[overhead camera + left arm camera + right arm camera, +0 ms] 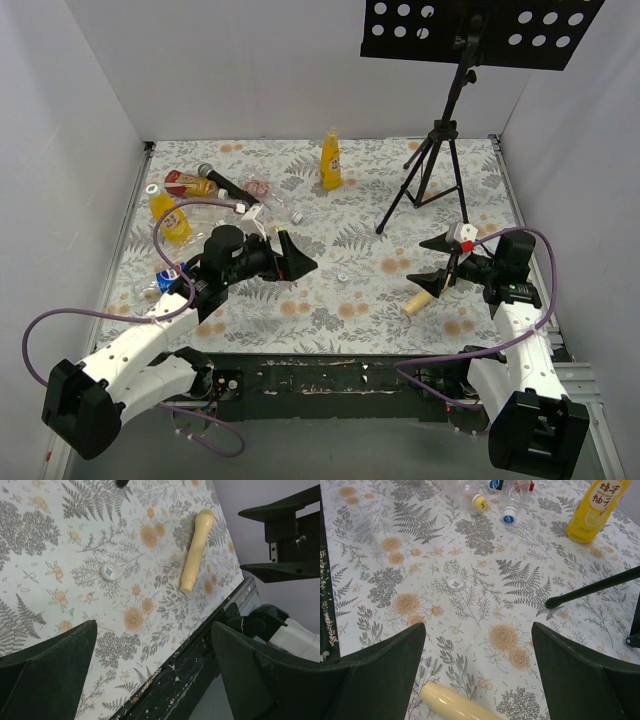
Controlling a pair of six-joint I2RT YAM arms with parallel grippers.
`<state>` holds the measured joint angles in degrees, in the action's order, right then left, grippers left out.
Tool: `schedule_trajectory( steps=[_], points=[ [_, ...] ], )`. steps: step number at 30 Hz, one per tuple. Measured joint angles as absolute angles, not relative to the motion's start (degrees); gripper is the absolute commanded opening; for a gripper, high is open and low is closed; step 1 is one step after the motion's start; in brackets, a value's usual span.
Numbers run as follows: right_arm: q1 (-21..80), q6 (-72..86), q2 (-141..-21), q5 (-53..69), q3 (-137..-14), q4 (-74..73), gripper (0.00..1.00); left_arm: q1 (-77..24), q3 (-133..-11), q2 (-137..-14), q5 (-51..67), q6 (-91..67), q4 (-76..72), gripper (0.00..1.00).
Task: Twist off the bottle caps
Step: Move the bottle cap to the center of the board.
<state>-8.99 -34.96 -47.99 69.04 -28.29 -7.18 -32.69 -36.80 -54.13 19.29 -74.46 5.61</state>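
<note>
One loose white cap [343,274] lies on the flowered cloth between my grippers; it also shows in the left wrist view [110,571] and the right wrist view [455,583]. An orange-yellow bottle [330,160] stands upright at the back, also in the right wrist view [595,510]. Several more bottles lie at the left: an orange one [170,220], a red-labelled one [190,184] and clear ones [275,205]. Two clear bottles keep their caps, one yellow [479,501] and one blue [508,516]. My left gripper [293,255] [152,672] is open and empty. My right gripper [433,262] [477,675] is open and empty.
A tan cone-shaped stick [422,298] [196,550] [455,705] lies just under my right gripper. A black microphone [225,183] lies among the bottles. A black tripod stand [432,170] rises at the back right; one leg [590,590] reaches near my right gripper.
</note>
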Motion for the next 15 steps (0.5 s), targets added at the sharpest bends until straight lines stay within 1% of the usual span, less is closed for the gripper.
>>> schedule_trajectory(
  steps=[4,9,15],
  points=[
    [-9.02,-35.18,-47.99,68.99,-28.29,-7.20,0.94,-34.33,-35.16,-54.06,20.62,-76.14,6.52,0.98],
    [-9.02,-35.73,-48.07,68.99,-28.29,-7.20,0.94,-39.55,-34.96,-54.65,19.68,-77.14,7.05,0.98],
    [-9.04,-36.32,-48.10,68.97,-28.29,-7.22,0.94,-44.84,-35.42,-59.79,15.90,-77.12,9.26,0.98]
  ],
)
